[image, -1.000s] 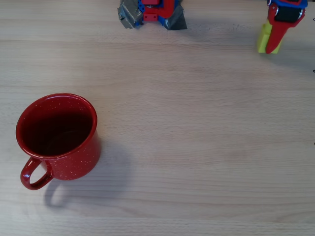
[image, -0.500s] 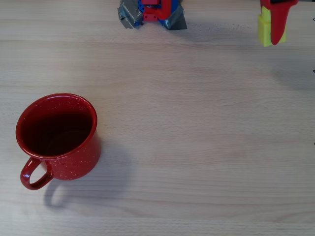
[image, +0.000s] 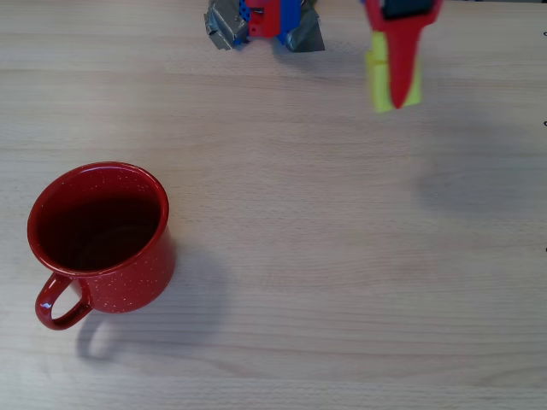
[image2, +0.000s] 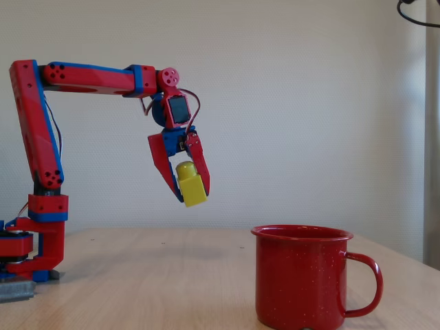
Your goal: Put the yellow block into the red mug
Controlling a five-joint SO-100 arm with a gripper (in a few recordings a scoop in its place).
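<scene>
My red gripper (image: 395, 90) (image2: 192, 192) is shut on the yellow block (image: 379, 81) (image2: 190, 183) and holds it well above the table. In the overhead view it hangs near the top edge, right of centre. The red mug (image: 101, 235) (image2: 302, 277) stands upright on the table, at the lower left of the overhead view, its handle (image: 58, 303) pointing down-left and its dark inside open to the camera. In the fixed view the mug stands to the right of the gripper and lower.
The arm's red and blue base (image: 265, 21) (image2: 27, 261) is clamped at the table's far edge. The light wooden tabletop (image: 342, 256) stretches bare between gripper and mug.
The gripper has carried the yellow block leftwards in the overhead view, from the top right corner towards the middle. The mug has not moved.
</scene>
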